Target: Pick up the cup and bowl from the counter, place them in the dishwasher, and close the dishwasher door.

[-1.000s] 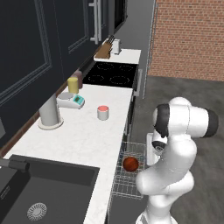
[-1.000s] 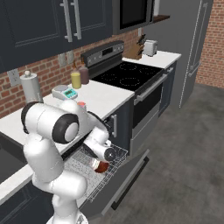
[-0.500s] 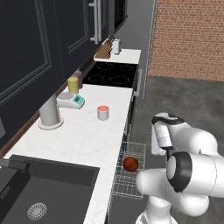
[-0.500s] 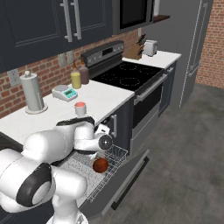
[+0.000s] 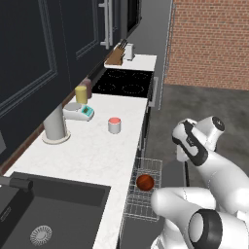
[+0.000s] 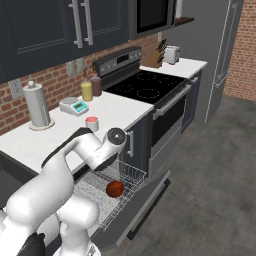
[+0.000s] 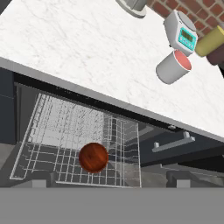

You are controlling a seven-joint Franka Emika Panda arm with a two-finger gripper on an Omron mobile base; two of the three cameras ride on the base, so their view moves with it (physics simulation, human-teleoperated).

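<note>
Bowl (image 7: 93,157) in dishwasher rack (image 7: 52,127)

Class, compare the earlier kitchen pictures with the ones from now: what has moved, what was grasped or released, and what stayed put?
The arm rose a little, with the gripper still above the rack. Nothing was grasped or released in this second. The bowl stayed in the rack, the cup on the counter, and the dishwasher door stayed open.

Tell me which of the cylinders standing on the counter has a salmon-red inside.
The cup: short, pale grey-white, standing alone near the counter's front edge. The yellow cylinder and the tall grey one stand farther back by the wall.
</note>
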